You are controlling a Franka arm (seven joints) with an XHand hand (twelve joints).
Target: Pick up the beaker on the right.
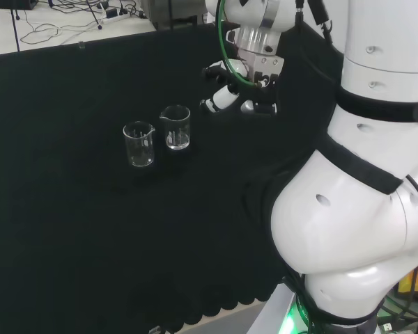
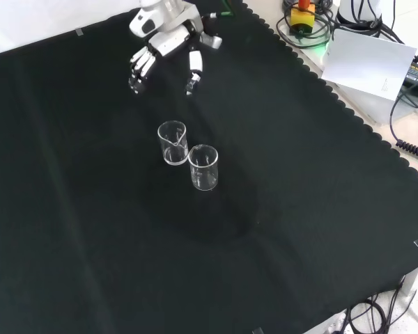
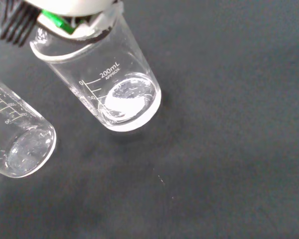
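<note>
You are looking at two clear glass beakers standing upright on the black cloth point(image 1: 70, 229), mouths up, their long axes vertical. In the head view the right-hand beaker point(image 1: 175, 127) is the one nearer the hand point(image 1: 226, 94); the other beaker point(image 1: 139, 144) is standing just beside it to the left and slightly nearer the camera. In the front view the same pair is sitting one behind the other — the beaker closest to the hand point(image 2: 173, 142) is higher in the picture, with its neighbour point(image 2: 203, 167) just below and to the right, their rims almost touching.

The hand point(image 2: 160, 43) is hovering above the cloth, apart from both beakers, up near the top of the front view. Its fingers point(image 2: 141, 67) are hanging loosely spread and only slightly bent, the thumb point(image 2: 194, 68) set apart from them — nothing is held.

In the wrist view you are seeing the nearer beaker point(image 3: 114, 89) close beneath the palm, printed scale facing the camera, and the second beaker point(image 3: 17, 144) beside it.
</note>
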